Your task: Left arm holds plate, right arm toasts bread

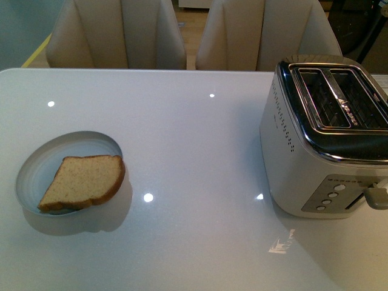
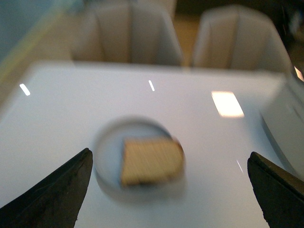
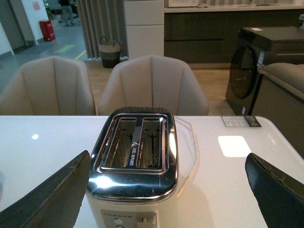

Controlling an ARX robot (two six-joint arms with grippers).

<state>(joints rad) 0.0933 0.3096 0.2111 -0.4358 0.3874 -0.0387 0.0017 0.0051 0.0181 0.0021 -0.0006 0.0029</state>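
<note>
A slice of brown bread [image 1: 83, 182] lies on the pale round plate [image 1: 42, 163] at the table's left; neither arm shows in the front view. In the blurred left wrist view the bread [image 2: 151, 160] and plate [image 2: 107, 152] sit ahead of my open left gripper [image 2: 171, 190], whose dark fingers [image 2: 52, 194] stand wide apart, holding nothing. The cream and chrome toaster [image 1: 327, 133] stands at the right with both slots empty. My right gripper [image 3: 168, 190] is open, well short of the toaster [image 3: 135, 166], pointing level towards it.
Two beige chairs [image 1: 182, 33] stand behind the white glossy table [image 1: 194, 151]. The toaster's lever [image 1: 376, 197] and buttons face the near side. A small card [image 3: 241, 121] lies on the table beyond the toaster, and a dark appliance [image 3: 266, 66] stands further back.
</note>
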